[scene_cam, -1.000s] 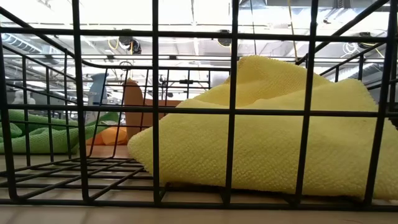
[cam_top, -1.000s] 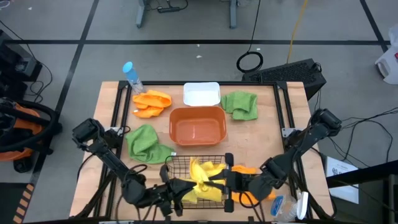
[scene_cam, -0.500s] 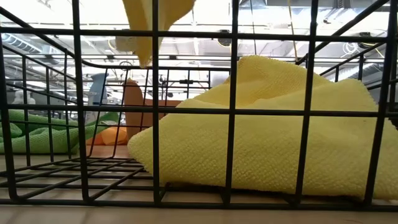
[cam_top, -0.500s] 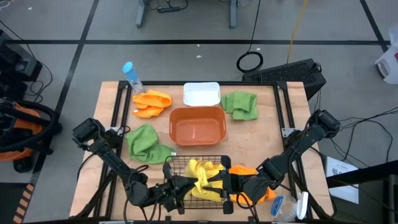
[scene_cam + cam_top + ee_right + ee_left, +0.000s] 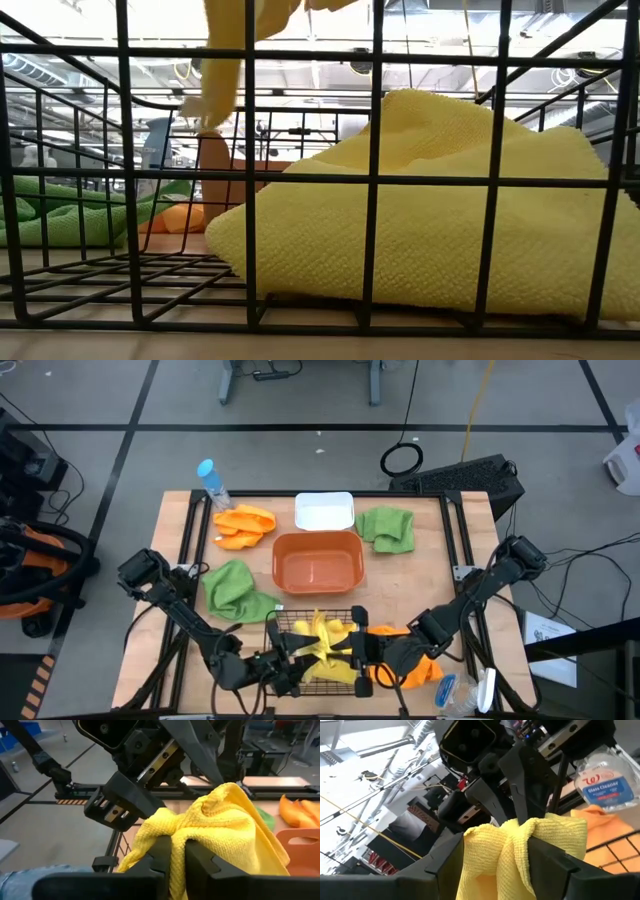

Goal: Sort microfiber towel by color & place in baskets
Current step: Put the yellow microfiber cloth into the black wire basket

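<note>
On the wooden tabletop, going left to right, a blue-capped bottle stands at the far left corner, with one orange towel just beside it and one green towel nearer the front. In the middle lie three baskets in a line: the white bin farthest back, the orange-brown tub next, the black wire basket at the front edge. Over that basket the left hand and the right hand face each other, the right clenched on and the left part open around the same yellow towel held up between them (a second yellow towel lies inside the basket). A second green towel sits right of the white bin, and a second orange towel lies under the right arm.
</note>
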Controlling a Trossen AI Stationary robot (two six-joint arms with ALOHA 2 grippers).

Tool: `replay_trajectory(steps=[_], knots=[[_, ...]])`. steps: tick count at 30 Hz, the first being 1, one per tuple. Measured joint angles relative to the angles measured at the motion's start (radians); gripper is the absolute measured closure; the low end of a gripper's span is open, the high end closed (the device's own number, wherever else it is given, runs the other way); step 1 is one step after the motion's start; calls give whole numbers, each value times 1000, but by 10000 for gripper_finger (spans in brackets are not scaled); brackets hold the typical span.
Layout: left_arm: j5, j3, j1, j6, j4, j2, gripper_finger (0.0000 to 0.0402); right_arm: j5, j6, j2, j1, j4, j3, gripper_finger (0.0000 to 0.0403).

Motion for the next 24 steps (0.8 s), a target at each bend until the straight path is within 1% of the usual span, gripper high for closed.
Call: replay_trajectory(steps=[8, 12, 17, 19, 21, 24], knots=[[-11, 0, 5, -8, -44, 0, 198, -57, 9, 0, -10, -28, 0, 387], [26, 0, 6, -10, -57, 0, 198, -89, 24, -1, -16, -37, 0, 388], [62, 0, 19, -56, -129, 0, 201, -136, 22, -1, -26, -55, -2, 388], [75, 0, 21, -60, -156, -1, 209, -150, 22, -1, -30, -64, -2, 388], [90, 0, 22, -61, -183, -1, 226, -155, 30, 0, -31, -78, -2, 388], [100, 0, 17, -61, -200, -1, 271, -156, 36, 0, -33, -89, -2, 387]])
